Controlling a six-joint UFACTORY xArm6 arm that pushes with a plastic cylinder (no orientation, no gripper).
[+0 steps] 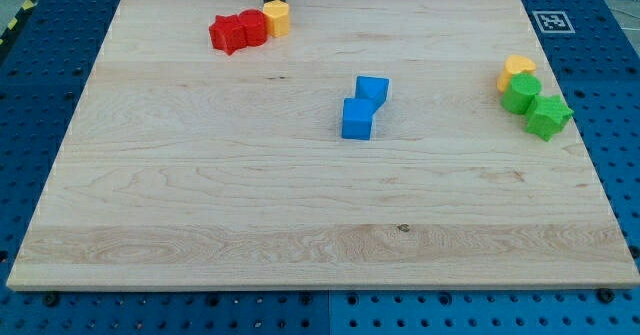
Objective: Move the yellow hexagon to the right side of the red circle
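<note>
The yellow hexagon [278,18] sits near the view's top left, touching the right side of the red circle [252,26]. A red star-shaped block [227,34] touches the circle's left. My tip [273,2] is just above the yellow hexagon, at the board's top edge, touching or almost touching it.
Two blue blocks [358,118] [372,89] sit together near the board's middle. At the view's right, a yellow heart-shaped block [516,69], a green circle [521,93] and a green star [547,115] cluster. The wooden board [200,195] lies on a blue perforated table.
</note>
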